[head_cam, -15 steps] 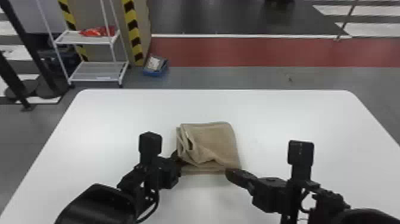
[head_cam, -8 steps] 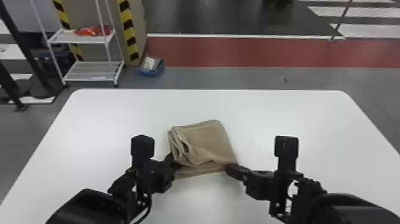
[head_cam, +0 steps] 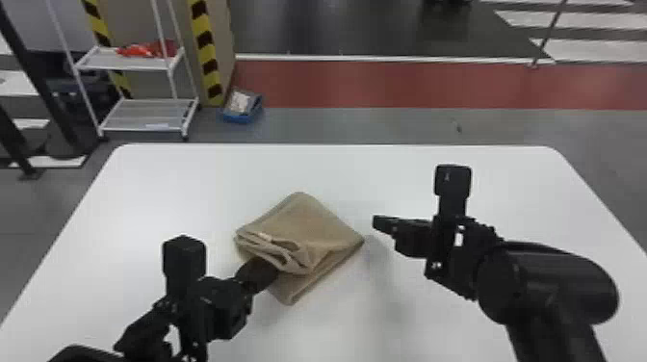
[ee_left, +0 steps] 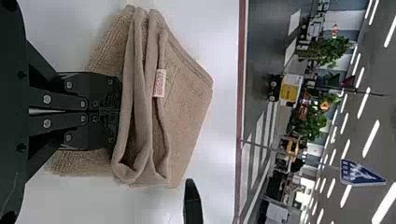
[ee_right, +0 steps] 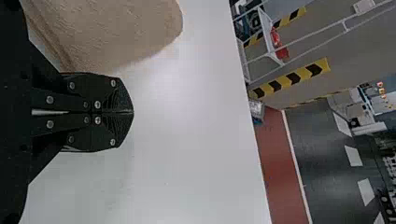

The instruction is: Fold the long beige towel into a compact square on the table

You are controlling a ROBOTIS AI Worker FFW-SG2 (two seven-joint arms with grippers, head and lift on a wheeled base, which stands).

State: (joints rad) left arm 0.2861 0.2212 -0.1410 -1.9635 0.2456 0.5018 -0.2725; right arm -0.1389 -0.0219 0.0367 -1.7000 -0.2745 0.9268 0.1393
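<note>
Table [head_cam: 159, 183] brightly lit; faint, soft-edged shadows on its surface. Left wrist view: ceiling strip lights [ee_left: 371, 139], glaring white, beyond and above table. Floor beyond it dimmer.

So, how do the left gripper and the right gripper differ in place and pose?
The left gripper is at the towel's folded layers, on the side near the robot; the right gripper is apart from it, past its right corner.
In the head view the left gripper angles away from the robot and rightward, while the right gripper points mostly leftward.
Both are black, with jaws shut.
</note>
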